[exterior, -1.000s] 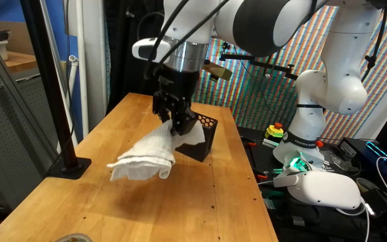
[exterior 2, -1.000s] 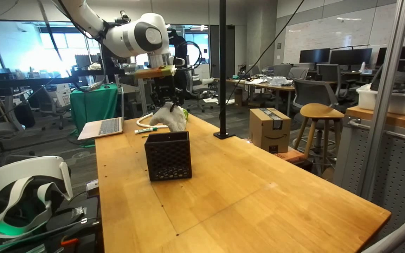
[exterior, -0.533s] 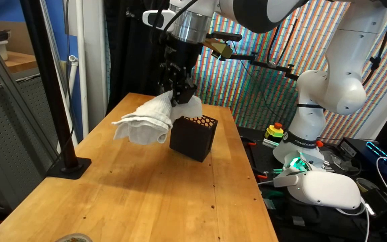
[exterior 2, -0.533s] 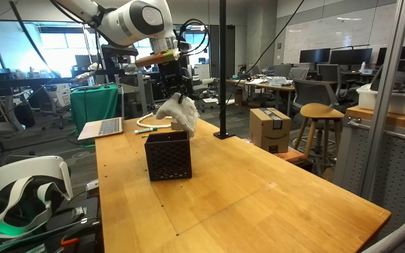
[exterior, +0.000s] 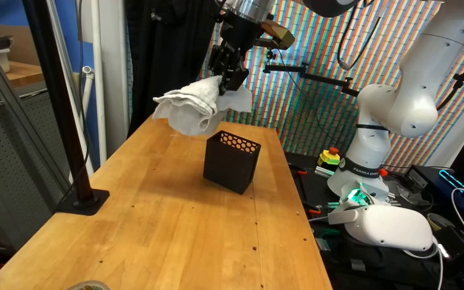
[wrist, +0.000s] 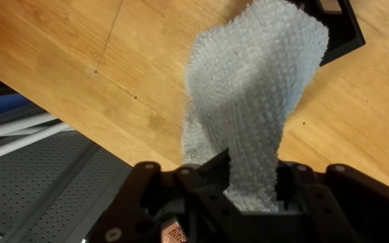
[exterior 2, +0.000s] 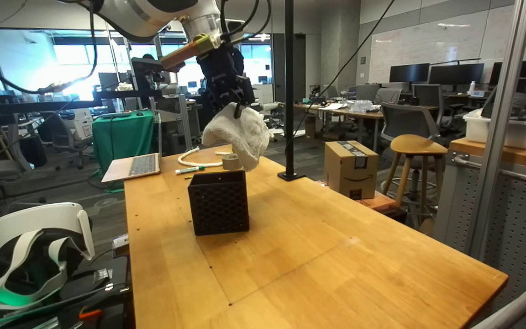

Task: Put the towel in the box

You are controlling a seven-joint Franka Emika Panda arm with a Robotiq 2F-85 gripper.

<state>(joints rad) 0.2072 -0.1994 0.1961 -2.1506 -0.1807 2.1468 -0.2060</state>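
The white towel (exterior: 197, 106) hangs from my gripper (exterior: 227, 83), pinched between its fingers and held above the table. It also shows in an exterior view (exterior 2: 240, 135) and fills the middle of the wrist view (wrist: 252, 84). The black open-topped box (exterior: 232, 165) with honeycomb walls stands upright on the table, also in an exterior view (exterior 2: 219, 205). The towel hangs higher than the box rim and apart from it. In the wrist view, one corner of the box (wrist: 344, 49) shows behind the towel; the rest is hidden or out of frame.
A black pole (exterior 2: 289, 114) on a square base stands at a table edge. A laptop (exterior 2: 135, 168), a marker (exterior 2: 191, 170), a white cord (exterior 2: 194, 162) and a roll of tape (exterior 2: 231, 161) lie beyond the box. A round dish (exterior: 89, 286) is partly in view.
My gripper has risen with the towel, from beside the box to above rim height. The towel no longer hides part of the box. The box has not moved.
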